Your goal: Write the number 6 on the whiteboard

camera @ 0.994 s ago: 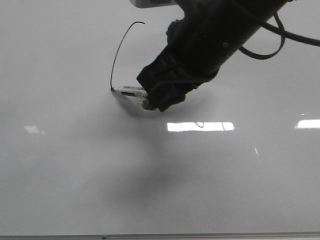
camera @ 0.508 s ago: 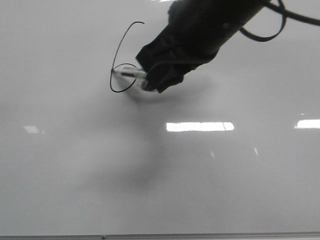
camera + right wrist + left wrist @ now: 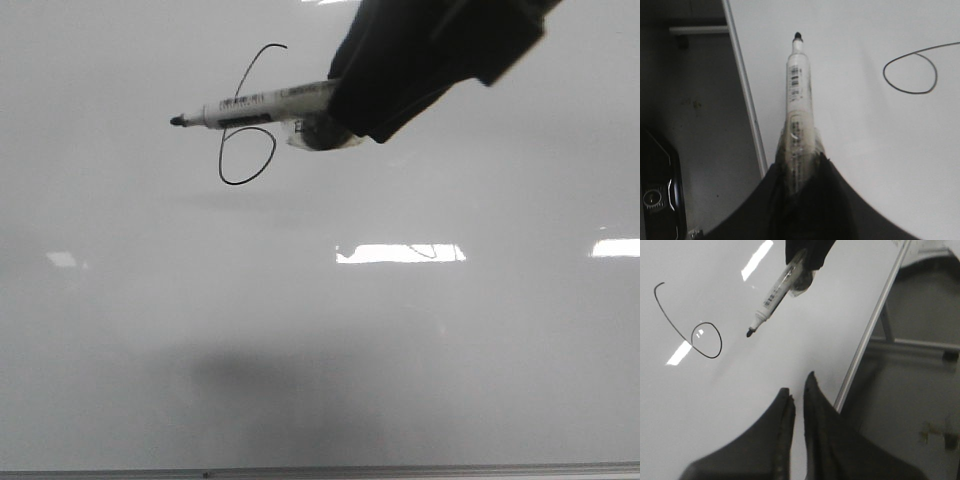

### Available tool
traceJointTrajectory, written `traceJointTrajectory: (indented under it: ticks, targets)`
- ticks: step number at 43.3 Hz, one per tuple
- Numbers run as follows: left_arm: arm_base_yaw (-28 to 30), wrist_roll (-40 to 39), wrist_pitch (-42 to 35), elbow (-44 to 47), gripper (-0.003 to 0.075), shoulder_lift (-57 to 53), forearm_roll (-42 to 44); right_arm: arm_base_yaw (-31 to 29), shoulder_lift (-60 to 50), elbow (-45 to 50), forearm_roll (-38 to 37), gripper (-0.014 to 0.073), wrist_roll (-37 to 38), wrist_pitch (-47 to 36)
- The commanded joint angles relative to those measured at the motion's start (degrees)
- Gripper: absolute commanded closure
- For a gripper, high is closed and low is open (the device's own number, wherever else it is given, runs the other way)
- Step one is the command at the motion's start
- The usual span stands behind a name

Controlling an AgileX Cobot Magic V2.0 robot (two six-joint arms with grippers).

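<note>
The whiteboard fills the front view. The number 6 is drawn in thin black line at its upper left, with a long curved stem and a closed loop. My right gripper is shut on a white marker and holds it level above the board, the black tip off the surface to the left of the 6. In the right wrist view the marker sticks out of the gripper, with the loop to one side. My left gripper is shut and empty above the board, near the 6.
The board's thin metal edge runs along the front. It also shows in the left wrist view and the right wrist view, with dark floor and frame parts beyond it. Bright light reflections lie on the board.
The marker closed the loop of the 6, then lifted off the board and tilted level. The right gripper rose and moved up in the front view.
</note>
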Motion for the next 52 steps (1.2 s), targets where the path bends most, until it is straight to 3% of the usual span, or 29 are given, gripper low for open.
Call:
traceJointTrajectory:
  ticks: [1,5,7,11,25,36,52]
  targets:
    - [0.2,5.2,-0.8,-6.2,0.0478,7.3,0.7,1.0,-2.2,-1.4,-0.5,0.0652,-2.1,-0.4]
    - [-0.1,9.4,-0.1,-10.7,0.0293,13.8,0.7,2.4,-2.3,-1.4,-1.9,0.0652,-2.1,0.0]
    - [-0.5,10.7,-0.1,-12.4,0.0241,16.5,0.7,3.2,-2.3,-1.4,-2.1,0.0652,-2.1,0.0]
    - [-1.8,13.0,-0.5,-14.8,0.0231,21.4,1.6,5.0,-2.3,-1.4,-2.1,0.0652,-2.1,-0.3]
    - [-2.7,13.0,-8.2,-16.4,0.0356,29.0,3.7,7.4,-2.4,-1.4,-2.0,0.0652,-2.1,-2.1]
    - [-2.7,13.0,-8.8,-16.4,0.0404,31.1,3.7,7.4,-3.6,-1.4,-1.6,0.0652,-2.1,-2.6]
    - [-2.7,13.0,-11.2,-16.4,0.0619,31.2,3.1,7.4,-3.8,-1.4,-1.6,0.0644,-1.9,-3.0]
